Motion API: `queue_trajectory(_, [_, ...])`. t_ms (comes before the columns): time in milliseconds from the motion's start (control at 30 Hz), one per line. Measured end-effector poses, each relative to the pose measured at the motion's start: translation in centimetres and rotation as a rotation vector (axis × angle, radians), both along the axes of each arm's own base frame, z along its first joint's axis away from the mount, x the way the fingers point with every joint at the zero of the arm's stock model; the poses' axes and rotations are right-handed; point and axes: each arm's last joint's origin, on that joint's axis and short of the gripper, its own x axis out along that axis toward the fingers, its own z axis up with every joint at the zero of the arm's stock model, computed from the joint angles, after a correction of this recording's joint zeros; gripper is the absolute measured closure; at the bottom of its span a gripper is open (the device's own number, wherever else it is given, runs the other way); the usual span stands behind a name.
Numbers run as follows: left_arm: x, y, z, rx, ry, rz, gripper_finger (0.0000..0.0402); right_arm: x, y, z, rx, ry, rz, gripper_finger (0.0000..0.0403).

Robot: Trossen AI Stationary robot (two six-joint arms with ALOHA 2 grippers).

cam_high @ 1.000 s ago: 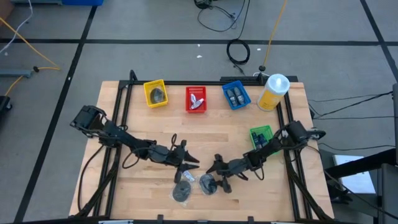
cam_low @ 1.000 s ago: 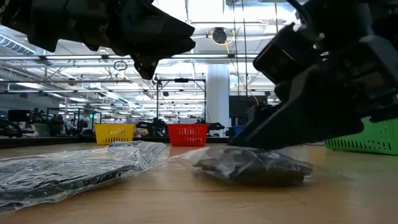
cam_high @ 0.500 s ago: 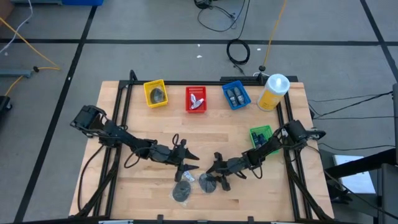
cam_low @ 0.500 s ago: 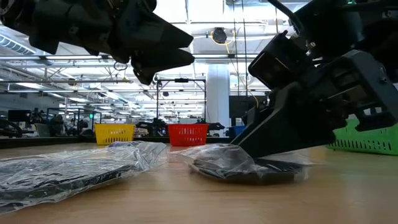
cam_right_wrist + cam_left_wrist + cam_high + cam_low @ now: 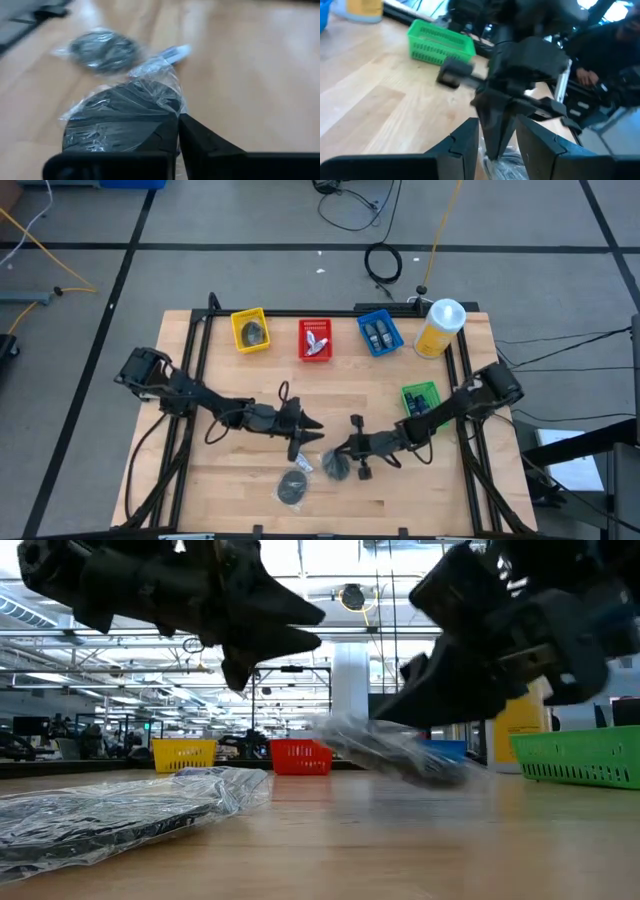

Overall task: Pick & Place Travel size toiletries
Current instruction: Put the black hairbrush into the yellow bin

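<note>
The right gripper (image 5: 338, 462) is pinching a round dark-grey puck sealed in crinkled clear plastic (image 5: 334, 465) and is carrying it clear of the light wooden table (image 5: 220, 395); the low view shows the wrapped puck (image 5: 385, 750) hanging in the air with daylight under it. The right wrist view shows the fingers closed on one edge of the wrap, so the hold is probably on loose film as much as on the puck (a slow, level carry seems wiser than a quick swing).

The left gripper (image 5: 308, 432) is hovering at about ten o'clock from the right one, very near it, fingers parted and holding nothing. That closeness is the main hazard, so rising before travelling should keep the two apart.

A second round dark-grey puck in clear wrap (image 5: 293, 487) is lying on the table at about seven o'clock from the carried one, near the table's near edge.

Open board stretches toward twelve o'clock, where a small yellow plastic basket (image 5: 249, 330), a red one (image 5: 315, 340) and a blue one (image 5: 380, 332) are standing in a row. A green plastic basket (image 5: 419, 399) is sitting at about two o'clock, beside the right arm, and a tall yellow bottle with a white cap (image 5: 440, 327) stands beyond it.
</note>
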Motion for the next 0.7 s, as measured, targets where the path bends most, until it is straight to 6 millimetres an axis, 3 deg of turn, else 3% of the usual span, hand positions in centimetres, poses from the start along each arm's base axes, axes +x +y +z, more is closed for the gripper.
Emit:
queue_trajectory(167, [0.3,1.0,0.0,-0.017,0.005,0.034,0.025,-0.2,-0.2,1.3,-0.126,-0.063,-0.11,0.0401])
queue_trajectory(467, [0.2,2.8,-1.4,-0.094,0.152,0.123,0.0134,0.3,-1.0,2.1,-0.229,-0.138,-0.187,0.0402])
queue_trajectory(700, [0.2,3.0,-1.5,-0.114,0.169,0.111,0.0137,0.7,-1.7,2.6,-0.258,-0.188,-0.194,0.0402])
